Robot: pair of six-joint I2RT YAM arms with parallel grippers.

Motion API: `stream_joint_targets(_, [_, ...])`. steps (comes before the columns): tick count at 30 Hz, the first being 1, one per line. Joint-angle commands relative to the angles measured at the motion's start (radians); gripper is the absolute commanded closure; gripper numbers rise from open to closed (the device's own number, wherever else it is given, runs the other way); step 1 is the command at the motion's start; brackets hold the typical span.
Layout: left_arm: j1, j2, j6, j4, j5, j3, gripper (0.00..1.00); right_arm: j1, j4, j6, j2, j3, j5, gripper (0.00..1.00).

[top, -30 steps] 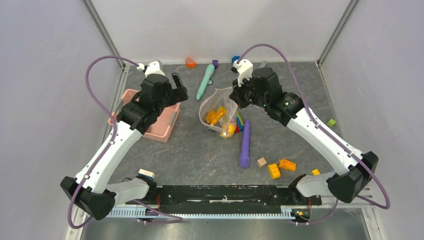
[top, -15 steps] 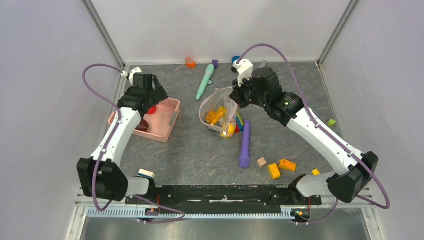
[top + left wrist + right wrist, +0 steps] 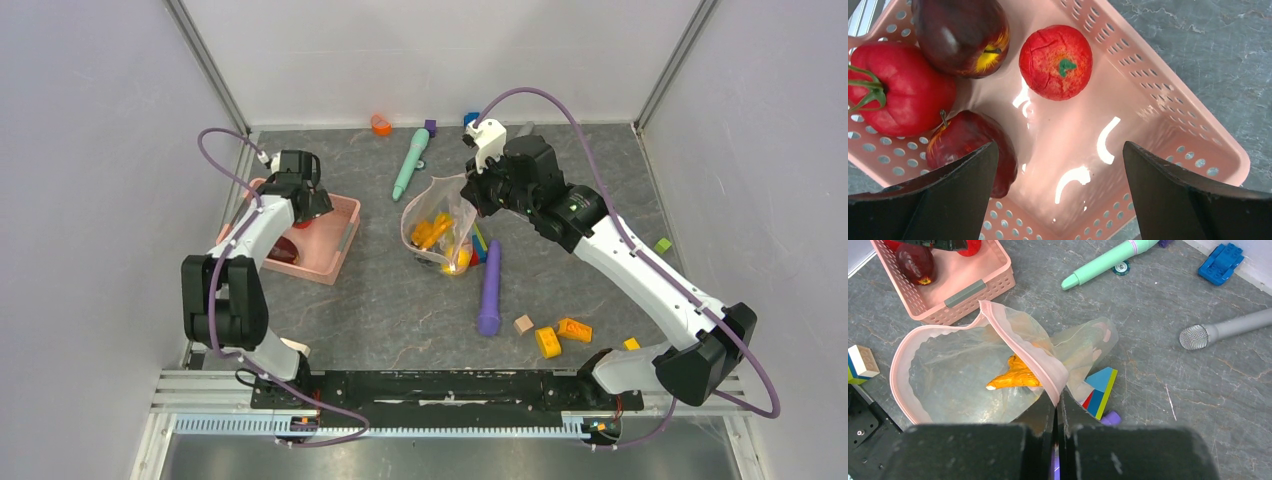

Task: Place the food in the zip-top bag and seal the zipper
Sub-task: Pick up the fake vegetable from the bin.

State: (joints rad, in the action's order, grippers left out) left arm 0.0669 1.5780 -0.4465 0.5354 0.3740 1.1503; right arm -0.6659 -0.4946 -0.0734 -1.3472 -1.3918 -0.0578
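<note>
The zipper (image 3: 1023,347) could be tugged out of the right pincer (image 3: 1058,399), which is shut on it, and the zip-top bag (image 3: 948,380) just ahead would collapse. The left pincer (image 3: 1059,150) is held wide, pointing down into the pink basket (image 3: 1168,115), with food (image 3: 1055,62) just beyond its tips.

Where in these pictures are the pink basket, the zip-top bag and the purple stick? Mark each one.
pink basket (image 3: 1143,80), left wrist view, on its perforated side wall.
zip-top bag (image 3: 948,372), right wrist view, on its clear side panel.
purple stick (image 3: 489,288), top view, on the middle of its barrel.
</note>
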Motion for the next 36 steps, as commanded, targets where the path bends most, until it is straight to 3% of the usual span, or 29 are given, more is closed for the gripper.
stream_joint_targets(1, [-0.021,0.034,0.087,-0.103,0.016,0.011,0.00,0.000,0.012,0.007,0.031,0.002,0.029,1.00])
stream_joint_targets(8, [-0.041,0.152,0.177,-0.161,0.003,0.044,0.00,0.002,0.012,0.006,0.038,0.008,0.052,1.00])
stream_joint_targets(24, [-0.065,0.216,0.204,-0.230,-0.017,0.028,0.07,0.002,0.008,-0.016,0.045,0.017,0.092,1.00])
stream_joint_targets(27, [-0.065,0.222,0.200,-0.236,-0.007,0.025,0.13,0.002,0.008,-0.017,0.042,0.019,0.091,1.00])
stream_joint_targets(36, [-0.065,0.225,0.185,-0.230,-0.006,0.028,0.46,0.001,0.010,-0.024,0.031,0.019,0.088,1.00])
